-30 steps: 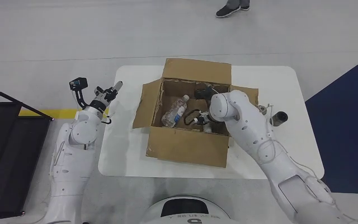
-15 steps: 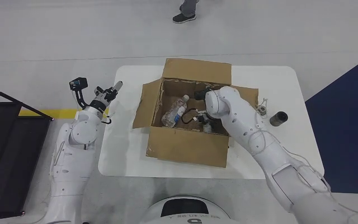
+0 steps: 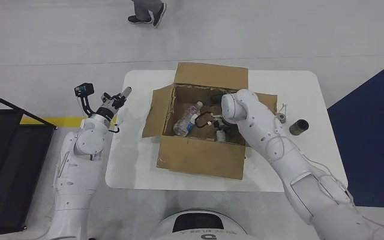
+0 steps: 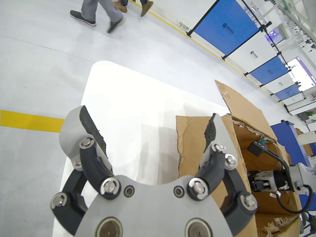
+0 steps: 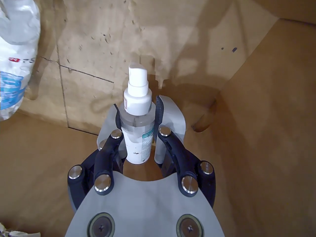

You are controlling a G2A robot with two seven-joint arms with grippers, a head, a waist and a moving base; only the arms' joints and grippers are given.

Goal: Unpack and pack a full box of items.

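Brown corrugated cardboard box [image 3: 201,159], flaps open, centred on white rectangular table [image 3: 132,156]. Inside it: right gripper [image 5: 137,106], fingers clamped on the body of a small clear plastic spray bottle with white pump head [image 5: 137,136]. Near it in the box: crumpled clear plastic water bottle with blue label [image 5: 14,38]. Left gripper [image 4: 148,119]: spread wide, empty, over the table's left edge, apart from the box. Step, as judged: unpacking, item secured. Next move calls for a straight lift clear of walls and flaps, then placement on bare tabletop.

floor [image 4: 37,50]: pale grey, glossy | yellow line [image 4: 29,123] along it | partitions [image 4: 223,31]: blue and white panels | table [image 4: 128,99]: white
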